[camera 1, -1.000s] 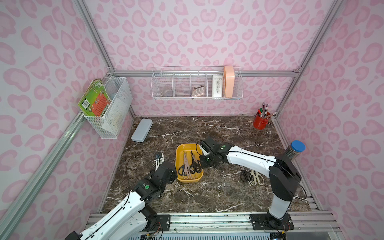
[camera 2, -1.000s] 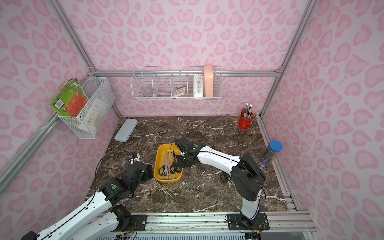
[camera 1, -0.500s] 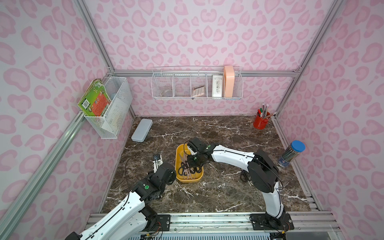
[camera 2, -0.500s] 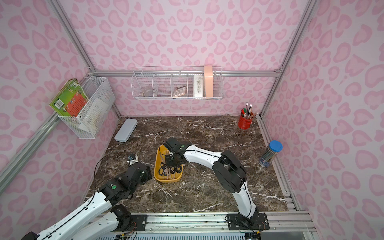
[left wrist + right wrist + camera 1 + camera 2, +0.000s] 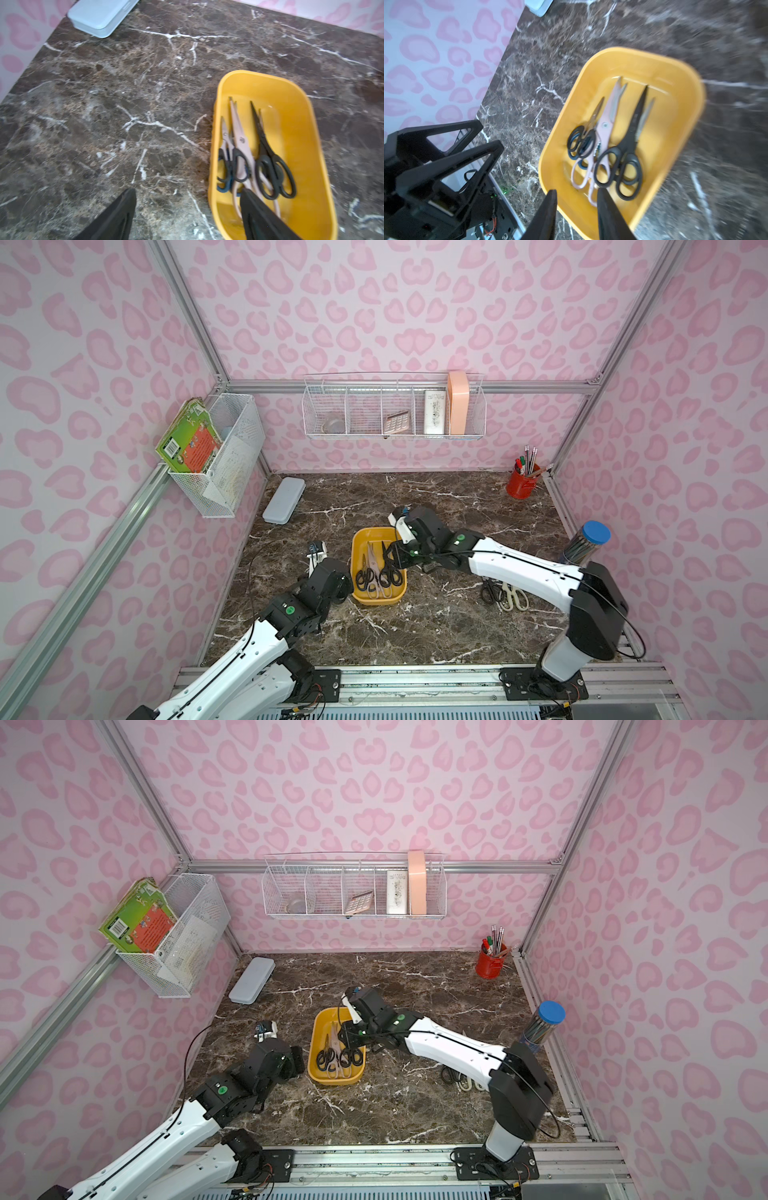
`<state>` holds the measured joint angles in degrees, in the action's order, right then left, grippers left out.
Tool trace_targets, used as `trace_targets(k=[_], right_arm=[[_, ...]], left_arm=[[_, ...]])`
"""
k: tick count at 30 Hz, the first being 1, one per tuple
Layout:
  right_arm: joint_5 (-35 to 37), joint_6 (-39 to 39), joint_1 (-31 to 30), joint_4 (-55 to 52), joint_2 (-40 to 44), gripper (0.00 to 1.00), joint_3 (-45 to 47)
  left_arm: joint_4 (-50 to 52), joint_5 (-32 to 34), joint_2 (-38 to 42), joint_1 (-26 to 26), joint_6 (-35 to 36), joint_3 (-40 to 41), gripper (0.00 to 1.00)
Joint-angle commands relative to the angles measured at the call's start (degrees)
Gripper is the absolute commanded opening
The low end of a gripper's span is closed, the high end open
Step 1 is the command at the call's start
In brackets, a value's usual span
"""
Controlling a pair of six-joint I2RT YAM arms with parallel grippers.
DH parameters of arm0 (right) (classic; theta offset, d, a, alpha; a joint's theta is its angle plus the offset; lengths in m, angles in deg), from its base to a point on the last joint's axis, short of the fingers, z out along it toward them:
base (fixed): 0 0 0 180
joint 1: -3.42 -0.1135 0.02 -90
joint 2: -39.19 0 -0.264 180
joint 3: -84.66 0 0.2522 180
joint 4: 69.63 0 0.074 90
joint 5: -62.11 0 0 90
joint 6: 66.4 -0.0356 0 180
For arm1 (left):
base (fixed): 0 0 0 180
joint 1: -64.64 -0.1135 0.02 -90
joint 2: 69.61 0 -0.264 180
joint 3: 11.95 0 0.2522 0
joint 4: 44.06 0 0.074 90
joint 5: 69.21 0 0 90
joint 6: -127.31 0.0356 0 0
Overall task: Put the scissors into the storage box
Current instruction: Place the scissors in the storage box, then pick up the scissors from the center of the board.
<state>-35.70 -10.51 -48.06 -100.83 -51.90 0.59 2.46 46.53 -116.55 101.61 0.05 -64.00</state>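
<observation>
R end effector (image 5: 577,190) part-open, empty, over storage box (image 5: 675,116) (scissors (image 5: 605,125) inside); L end effector (image 5: 187,190) wide, empty.

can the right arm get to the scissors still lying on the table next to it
Probably yes. The loose scissors lie uncovered close beside it, and the right gripper hangs open and empty over the storage box. The arm would need to fold back towards itself.
</observation>
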Motion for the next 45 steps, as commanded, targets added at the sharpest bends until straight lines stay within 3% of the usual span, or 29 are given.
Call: trace_targets(k=[1, 4, 6, 10, 13, 19, 23, 33, 45], right_arm=[[7.8, 1.4, 5.8, -0.2, 7.0, 0.34, 9.4], [5.2, 1.7, 16.8, -4.7, 12.5, 0.26, 17.6], [5.0, 1.9, 23.5, -7.3, 16.0, 0.26, 22.0], [8.2, 2.4, 31.1, -11.7, 20.9, 0.41, 27.2], [12.3, 0.4, 31.0, -17.1, 20.5, 0.48, 27.1], [14.9, -3.0, 25.2, -18.2, 18.8, 0.47, 30.4], [16.9, -3.2, 20.8, -18.2, 16.2, 0.43, 30.0], [19.9, -0.8, 20.6, -15.5, 8.9, 0.41, 29.2], [16.5, 1.8, 20.3, -12.6, 3.9, 0.20, 29.1]], left_arm=[[-7.3, -9.9, -4.3, 1.9, 9.7, -4.0, 0.81], [-13.9, -14.4, -10.3, 8.3, 20.2, -7.7, 0.81], [-16.3, -17.3, -14.4, 12.6, 24.6, -10.6, 0.81], [-21.9, -26.5, -23.3, 16.8, 27.4, -13.4, 0.81], [-24.3, -28.4, -28.7, 19.2, 26.4, -15.1, 0.81], [-34.4, -31.3, -33.0, 19.4, 21.7, -11.3, 0.81], [-33.7, -32.2, -33.7, 19.4, 22.5, -11.7, 0.82], [-32.0, -31.3, -33.6, 19.4, 22.5, -10.6, 0.82], [-31.7, -29.3, -33.4, 19.3, 22.3, -10.0, 0.82]])
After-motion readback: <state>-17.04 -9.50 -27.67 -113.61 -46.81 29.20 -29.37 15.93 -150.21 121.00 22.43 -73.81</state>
